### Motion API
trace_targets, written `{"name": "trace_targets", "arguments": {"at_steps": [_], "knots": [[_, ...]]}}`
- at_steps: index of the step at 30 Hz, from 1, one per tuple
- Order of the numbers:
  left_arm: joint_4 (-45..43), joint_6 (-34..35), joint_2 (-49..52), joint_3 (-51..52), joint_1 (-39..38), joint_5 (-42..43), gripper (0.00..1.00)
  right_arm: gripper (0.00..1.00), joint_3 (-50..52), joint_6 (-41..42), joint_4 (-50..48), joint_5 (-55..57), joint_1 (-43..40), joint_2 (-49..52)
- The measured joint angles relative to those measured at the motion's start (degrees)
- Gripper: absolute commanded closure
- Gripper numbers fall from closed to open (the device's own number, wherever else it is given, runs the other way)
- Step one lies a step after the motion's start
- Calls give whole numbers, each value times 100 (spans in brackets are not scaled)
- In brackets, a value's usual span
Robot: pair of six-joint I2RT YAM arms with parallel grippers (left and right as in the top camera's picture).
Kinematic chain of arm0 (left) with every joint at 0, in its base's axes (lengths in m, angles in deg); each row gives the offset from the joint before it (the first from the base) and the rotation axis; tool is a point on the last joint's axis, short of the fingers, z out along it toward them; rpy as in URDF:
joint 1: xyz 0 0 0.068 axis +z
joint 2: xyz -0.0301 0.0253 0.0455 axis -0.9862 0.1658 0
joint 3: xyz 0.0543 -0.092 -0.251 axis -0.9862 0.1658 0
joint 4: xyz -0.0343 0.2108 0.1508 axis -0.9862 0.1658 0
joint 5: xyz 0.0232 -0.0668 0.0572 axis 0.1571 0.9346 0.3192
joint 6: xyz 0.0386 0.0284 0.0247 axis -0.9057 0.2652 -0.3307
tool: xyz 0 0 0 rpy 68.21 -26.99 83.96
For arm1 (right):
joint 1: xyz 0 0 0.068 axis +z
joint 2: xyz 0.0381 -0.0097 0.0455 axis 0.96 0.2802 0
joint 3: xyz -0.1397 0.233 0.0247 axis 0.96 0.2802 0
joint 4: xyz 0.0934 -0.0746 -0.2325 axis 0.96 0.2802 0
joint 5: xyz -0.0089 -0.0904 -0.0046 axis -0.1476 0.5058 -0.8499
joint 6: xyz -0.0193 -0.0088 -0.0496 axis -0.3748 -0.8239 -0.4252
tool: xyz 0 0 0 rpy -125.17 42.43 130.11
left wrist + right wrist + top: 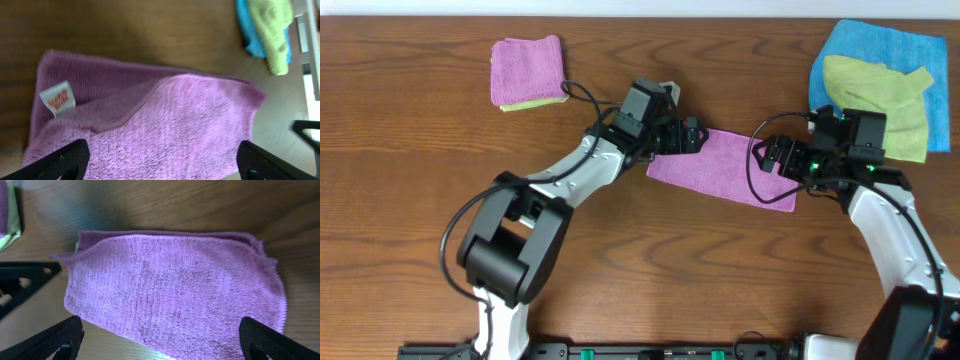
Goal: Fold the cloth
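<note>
A: Where do we find the purple-magenta microfibre cloth [725, 168]?

B: We see it flat on the brown wooden table [400, 150], near the middle. It lies as a slanted oblong between our two arms. It is in two layers. In the left wrist view the upper layer's edge crosses the lower one, and a small white tag [58, 98] shows at one corner.

A: And our tools?

B: Our left gripper [692, 135] sits at the cloth's upper left end, its fingers [65, 159] spread wide and gripping nothing. Our right gripper [778, 155] sits at the lower right end, equally wide and empty.

A: What else do we see?

B: At far left, a folded purple towel [528, 65] on a thin yellow-green layer [525, 104]. At far right, a crumpled yellow-green cloth [880, 100] on a bright blue cloth [890, 40].
</note>
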Motion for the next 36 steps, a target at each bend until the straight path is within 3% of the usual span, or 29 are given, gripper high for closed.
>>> {"name": "trace_targets", "arguments": {"at_steps": [4,13,24,36], "knots": [[-63,190,225,0,-35,2,5,1,0,-28,-2,179,0,-118],[-1189,481,595,-7,-35,-415,5,1,0,-42,131,282,0,-138],[-1246,614,623,-7,-35,-1005,5,1,0,-575,1252,479,0,-142],[-1283,612,623,-7,-35,-1250,5,1,83,-1379,863,1287,-243,-22]]}}
